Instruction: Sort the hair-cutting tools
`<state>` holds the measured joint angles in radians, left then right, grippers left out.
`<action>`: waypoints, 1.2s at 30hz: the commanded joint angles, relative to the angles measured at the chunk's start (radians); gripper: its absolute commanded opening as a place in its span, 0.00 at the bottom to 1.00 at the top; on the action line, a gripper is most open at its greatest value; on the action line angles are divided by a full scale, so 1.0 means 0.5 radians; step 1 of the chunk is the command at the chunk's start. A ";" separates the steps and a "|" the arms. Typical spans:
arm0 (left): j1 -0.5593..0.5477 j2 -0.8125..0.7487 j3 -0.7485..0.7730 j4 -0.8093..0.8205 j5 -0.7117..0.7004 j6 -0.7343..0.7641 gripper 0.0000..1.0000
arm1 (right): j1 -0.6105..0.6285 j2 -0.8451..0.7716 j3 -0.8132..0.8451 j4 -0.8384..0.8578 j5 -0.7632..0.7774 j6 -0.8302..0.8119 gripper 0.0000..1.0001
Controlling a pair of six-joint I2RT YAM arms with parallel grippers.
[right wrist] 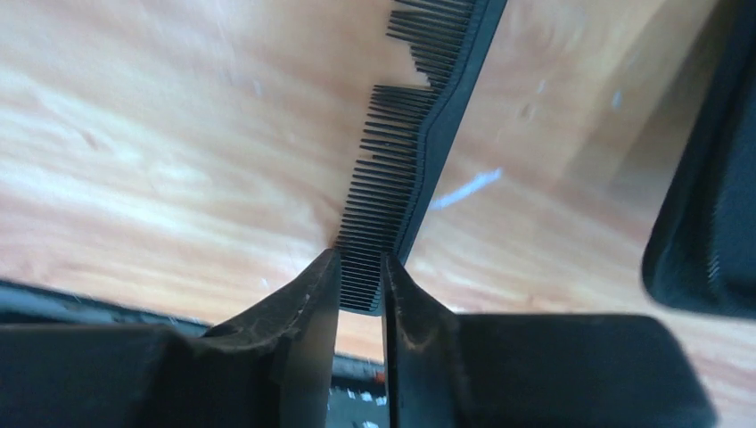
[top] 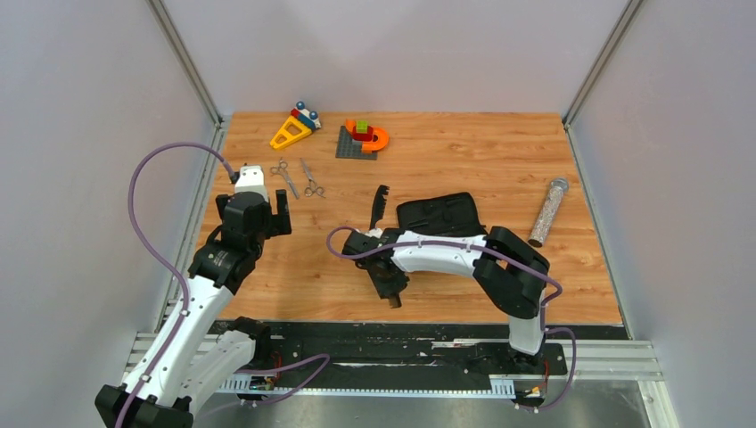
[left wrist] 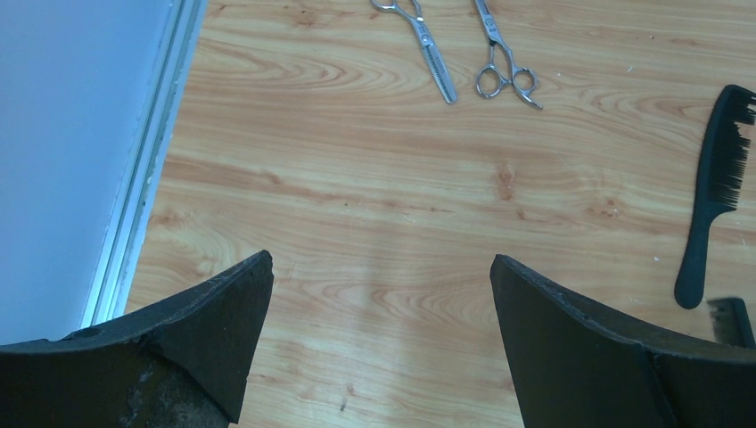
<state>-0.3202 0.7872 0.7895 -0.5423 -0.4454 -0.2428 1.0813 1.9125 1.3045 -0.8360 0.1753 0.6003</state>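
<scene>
No legible text, labels or numbers — anywhere.

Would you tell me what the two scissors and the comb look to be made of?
The scissors: probably polished steel, judging by the silvery sheen and glints. The comb: likely moulded plastic, matte black, with thin uneven teeth and no shine, though possibly hard rubber.

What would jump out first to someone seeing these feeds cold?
The right jaws are slightly open over the black comb at mid-table. Silver scissors and a second pair lie side by side left of centre, ahead of the wide-open left jaws. Colourful toy blocks sit along the far edge.
</scene>
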 commanded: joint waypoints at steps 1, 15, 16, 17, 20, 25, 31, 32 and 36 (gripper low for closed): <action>-0.007 -0.036 0.056 0.027 0.015 -0.046 1.00 | 0.022 -0.154 -0.008 -0.359 -0.052 0.034 0.28; -0.008 -0.054 0.056 0.014 0.025 -0.066 1.00 | -0.077 -0.019 0.345 -0.399 -0.055 0.042 0.58; -0.010 -0.056 0.056 0.014 0.025 -0.065 1.00 | -0.095 0.008 0.362 -0.392 -0.060 0.047 0.58; -0.010 -0.056 0.056 0.014 0.027 -0.066 1.00 | -0.117 0.031 0.379 -0.378 -0.080 0.048 0.58; -0.015 -0.058 0.056 0.016 0.027 -0.067 1.00 | -0.186 0.077 0.389 -0.297 -0.160 0.050 0.57; -0.025 -0.059 0.056 0.017 0.026 -0.064 1.00 | -0.269 0.143 0.389 -0.232 -0.200 0.083 0.56; -0.039 -0.053 0.053 0.020 0.026 -0.063 1.00 | -0.306 0.230 0.386 -0.169 -0.179 0.090 0.54; -0.040 -0.053 0.053 0.020 0.026 -0.061 1.00 | -0.306 0.249 0.393 -0.160 -0.174 0.088 0.54; -0.049 -0.045 0.056 0.021 0.027 -0.059 1.00 | -0.305 0.324 0.434 -0.133 -0.168 0.085 0.53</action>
<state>-0.3367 0.7712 0.7895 -0.5430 -0.4282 -0.2604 0.9264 2.0388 1.4780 -0.9501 0.0803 0.6270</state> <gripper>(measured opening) 1.000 0.536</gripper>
